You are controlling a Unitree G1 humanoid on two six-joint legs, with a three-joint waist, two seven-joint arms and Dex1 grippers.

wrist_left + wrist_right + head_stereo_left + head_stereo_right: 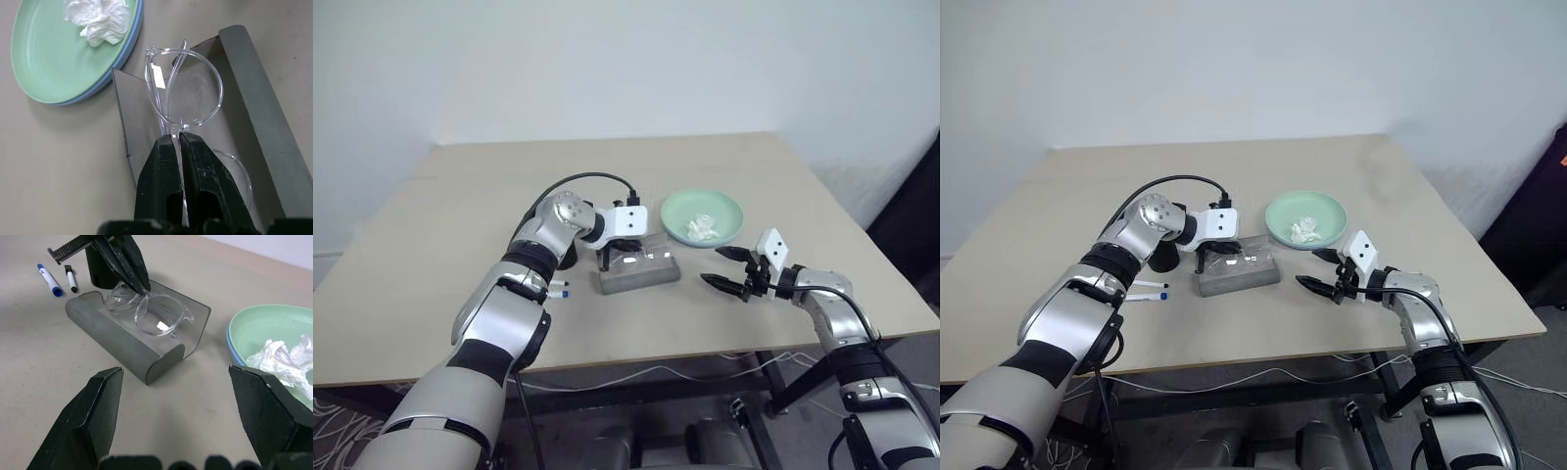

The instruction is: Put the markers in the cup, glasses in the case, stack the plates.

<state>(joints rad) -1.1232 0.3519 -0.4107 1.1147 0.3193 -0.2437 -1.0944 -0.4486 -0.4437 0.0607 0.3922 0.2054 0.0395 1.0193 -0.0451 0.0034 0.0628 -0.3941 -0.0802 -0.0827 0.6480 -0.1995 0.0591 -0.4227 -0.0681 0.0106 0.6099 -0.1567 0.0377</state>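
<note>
Beige and matt, the tabletop (1410, 186) stood before a plain white wall. On it the grey oblong case (128, 340) lay open with its frosted lid raised. The left gripper (177, 142) was clamped shut on the bridge of the clear thin-framed glasses (149, 313), holding them tilted inside the case, lenses towards the lid. The right gripper (188, 404) hovered just in front of the case with its fingers partly spread and nothing between them.

The glasses looked very light but fragile: the thin frame could flex or snap, and the smooth plastic could slip in a pinch grip. The bridge appeared the soundest place to hold, clear of the lenses.

The pale mint green plate (677, 213) already sat on the light blue plate (128, 46), a crumpled white tissue (701, 227) lying in it. Both white markers, the blue-capped marker (49, 279) and the black-capped marker (71, 278), lay on the table beside the black tapered cup (100, 271); they were light and stiff, best pinched mid-barrel.
</note>
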